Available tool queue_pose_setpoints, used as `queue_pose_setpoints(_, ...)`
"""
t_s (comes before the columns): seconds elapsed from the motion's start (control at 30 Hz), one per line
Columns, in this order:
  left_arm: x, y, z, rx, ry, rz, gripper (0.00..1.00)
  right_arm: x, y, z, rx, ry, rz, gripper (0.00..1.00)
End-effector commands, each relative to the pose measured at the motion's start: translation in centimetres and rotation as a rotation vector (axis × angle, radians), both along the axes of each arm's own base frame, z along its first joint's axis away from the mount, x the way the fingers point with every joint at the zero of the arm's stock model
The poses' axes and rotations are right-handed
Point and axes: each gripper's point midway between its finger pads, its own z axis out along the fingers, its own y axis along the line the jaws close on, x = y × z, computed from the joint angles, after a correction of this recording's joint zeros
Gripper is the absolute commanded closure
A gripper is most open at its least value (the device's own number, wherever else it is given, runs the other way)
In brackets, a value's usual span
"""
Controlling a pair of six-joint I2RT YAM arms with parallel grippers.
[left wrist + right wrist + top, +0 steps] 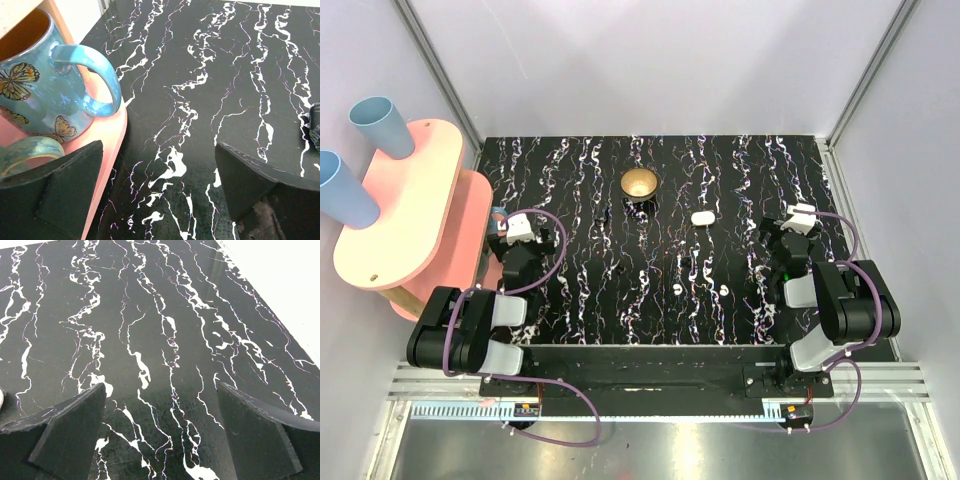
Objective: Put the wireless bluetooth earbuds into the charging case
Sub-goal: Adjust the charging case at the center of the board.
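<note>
Top external: charging case (701,216) mid-table, right of brass bowl (639,184); earbuds (677,291) (724,288) lying nearer, apart from it. Left wrist: left gripper (159,170) spread wide near butterfly mug (45,85). Right wrist: right gripper (162,410) spread wide over marbled table (150,315).

- Top external: high above and behind the arm bases, looking steeply down on the whole black marbled worktop (650,200).
- Left wrist: low and close, looking past the left end effector (158,150) at the worktop's left edge and a butterfly mug (45,95).
- Right wrist: equally low, looking past the right end effector (161,387) toward the right edge.
- All three share the worktop.
</note>
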Motion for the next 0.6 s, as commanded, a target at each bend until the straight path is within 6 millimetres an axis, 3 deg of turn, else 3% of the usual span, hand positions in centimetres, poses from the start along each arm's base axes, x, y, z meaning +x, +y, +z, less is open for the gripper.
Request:
queue_pose_setpoints(0.0, 1.0, -0.1, 3.0, -0.011, -0.103, -0.005, 0.01, 0.8, -0.3, 2.0, -0.009, -0.061, -0.014, 0.00)
queue_pose_setpoints(0.13, 1.0, -0.1, 3.0, -0.011, -0.103, -0.005, 0.01, 0.6, -0.5, 2.2, -0.009, -0.073, -0.022, 0.00)
queue_pose_setpoints(0.23, 0.8, 0.5, 3.0, -0.040, -0.104, 0.037, 0.01, 0.1, -0.2, 3.7, -0.006, -0.095, -0.018, 0.00)
queue_pose_setpoints(0.27, 0.8, 0.3, 3.5, -0.038, -0.116, 0.026, 0.01, 0.1, 0.0, 6.0, 0.010, -0.134, -0.010, 0.00)
queue_pose_setpoints(0.3, 0.4, 0.1, 3.3, -0.020, -0.116, 0.007, 0.01, 0.4, 0.5, 5.3, 0.035, -0.032, 0.006, 0.00)
queue_pose_setpoints(0.37, -0.2, -0.1, 5.2, -0.028, -0.180, 0.020, 0.01, 0.1, 0.6, 7.4, 0.153, -0.021, -0.033, 0.00)
queue_pose_setpoints(0.4, -0.8, 0.1, 5.7, -0.032, -0.186, 0.073, 0.01, -0.4, 0.8, 6.9, 0.174, 0.067, -0.043, 0.00)
queue_pose_setpoints(0.43, -1.1, 0.2, 4.9, -0.020, -0.131, 0.088, 0.01, -0.8, 1.0, 7.1, 0.242, 0.078, -0.061, 0.00)
queue_pose_setpoints(0.47, -1.6, 0.6, 6.3, -0.025, -0.150, 0.123, 0.01, -2.0, 1.0, 6.6, 0.288, 0.135, -0.093, 0.00)
queue_pose_setpoints(0.5, -1.6, 0.2, 5.3, -0.038, -0.059, 0.123, 0.01, -2.1, 1.2, 7.6, 0.342, 0.121, -0.112, 0.00)
queue_pose_setpoints(0.53, -1.8, 0.1, 5.4, -0.058, -0.036, 0.127, 0.01, -2.4, 1.6, 7.8, 0.388, 0.121, -0.107, 0.00)
queue_pose_setpoints(0.57, -1.6, -0.2, 7.4, -0.093, -0.063, 0.119, 0.01, -3.1, 2.1, 8.0, 0.396, 0.138, -0.085, 0.00)
